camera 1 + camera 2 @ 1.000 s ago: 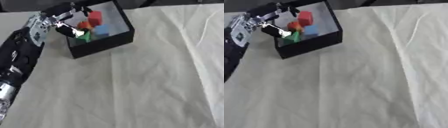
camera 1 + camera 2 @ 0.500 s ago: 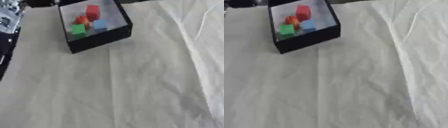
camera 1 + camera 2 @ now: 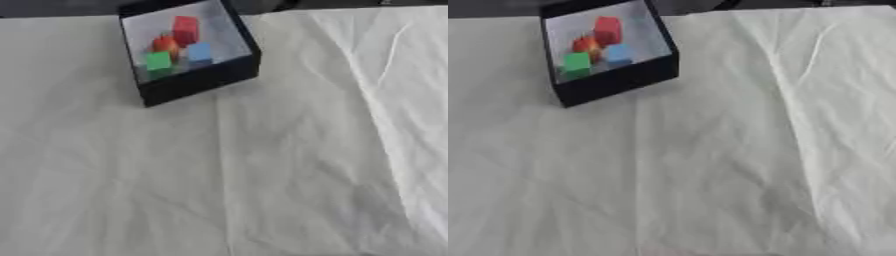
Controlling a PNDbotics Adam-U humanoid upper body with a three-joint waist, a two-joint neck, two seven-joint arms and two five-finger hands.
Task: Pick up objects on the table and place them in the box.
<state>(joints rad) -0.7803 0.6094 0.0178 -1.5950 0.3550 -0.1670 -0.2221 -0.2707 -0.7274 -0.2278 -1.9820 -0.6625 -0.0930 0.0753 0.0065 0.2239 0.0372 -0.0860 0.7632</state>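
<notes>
The box [image 3: 199, 80], black-walled with a pale floor, sits at the far left of the table, turned askew so that one corner faces the camera. Its far rim runs out of the top of the left eye view and is partly cut off. Inside lie four small pieces: a red block [image 3: 185, 28] toward the back, an orange piece [image 3: 164, 44] just in front of it, a green block [image 3: 158, 61] nearest the front wall, and a blue block [image 3: 199, 50] beside the green one. The orange piece is blurred and its shape cannot be made out; whether it touches the red block cannot be told. The near wall hides the lower edges of the green and blue blocks. A white cloth [image 3: 710, 175], creased with a raised fold running down its right side, covers the table. Neither robot hand shows in either view, so how far their fingers are open and whether they hold anything cannot be told. Beyond the cloth's far edge is a dark band whose contents are indistinct.
</notes>
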